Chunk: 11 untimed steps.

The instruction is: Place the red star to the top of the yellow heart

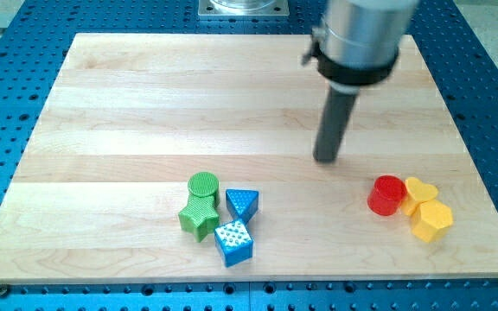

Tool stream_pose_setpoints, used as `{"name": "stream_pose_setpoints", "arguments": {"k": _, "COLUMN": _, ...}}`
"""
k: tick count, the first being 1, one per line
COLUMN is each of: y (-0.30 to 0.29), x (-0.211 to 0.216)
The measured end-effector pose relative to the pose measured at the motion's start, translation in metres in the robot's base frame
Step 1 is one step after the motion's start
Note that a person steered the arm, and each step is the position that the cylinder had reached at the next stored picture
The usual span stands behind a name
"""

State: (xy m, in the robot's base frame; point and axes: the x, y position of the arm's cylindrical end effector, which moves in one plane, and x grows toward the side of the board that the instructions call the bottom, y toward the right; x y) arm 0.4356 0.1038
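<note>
My tip (327, 159) rests on the wooden board (145, 104), right of centre. A red block (387, 195), which looks round from here, lies below and to the right of the tip, a short gap away. A yellow heart (419, 191) touches the red block's right side. A yellow hexagon (431, 221) sits just below the heart, touching it. The tip touches no block.
A cluster lies at the bottom centre: a green cylinder (203, 185), a green star (199, 218), a blue triangle (243, 204) and a blue cube (233, 242). The board's right edge is close to the yellow blocks. The arm's grey housing (361, 39) hangs over the top right.
</note>
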Motion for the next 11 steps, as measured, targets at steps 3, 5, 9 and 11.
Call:
{"name": "stream_pose_setpoints", "arguments": {"k": 3, "y": 0.048, "x": -0.166}}
{"name": "stream_pose_setpoints", "arguments": {"k": 5, "y": 0.082, "x": -0.015}}
{"name": "stream_pose_setpoints", "arguments": {"k": 9, "y": 0.13, "x": 0.008}}
{"name": "stream_pose_setpoints", "arguments": {"k": 11, "y": 0.109, "x": 0.038}}
